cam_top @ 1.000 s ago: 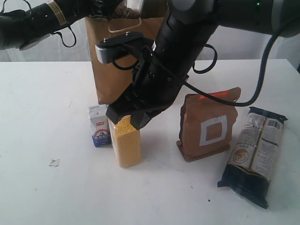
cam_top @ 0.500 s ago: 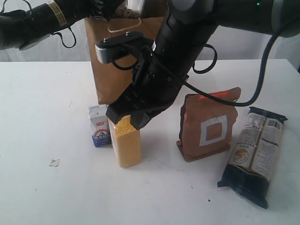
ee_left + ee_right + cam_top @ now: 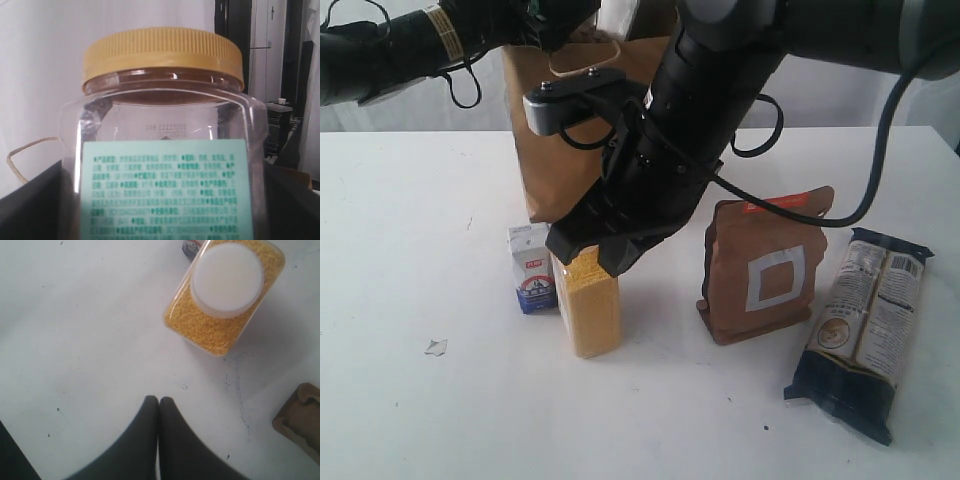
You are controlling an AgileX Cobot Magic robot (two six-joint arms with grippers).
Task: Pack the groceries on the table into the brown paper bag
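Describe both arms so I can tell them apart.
Both are glossy black. The left arm carries a yellow label and a looped black cable. The right arm has a grey camera block, a trailing black cable, and a right gripper with tapered black fingers.

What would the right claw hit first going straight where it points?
Likely bare table. In the wrist view the shut right claw points at white tabletop, with the bottle off to one side. Depth is unclear in the exterior view, so brushing the bottle can't be excluded.
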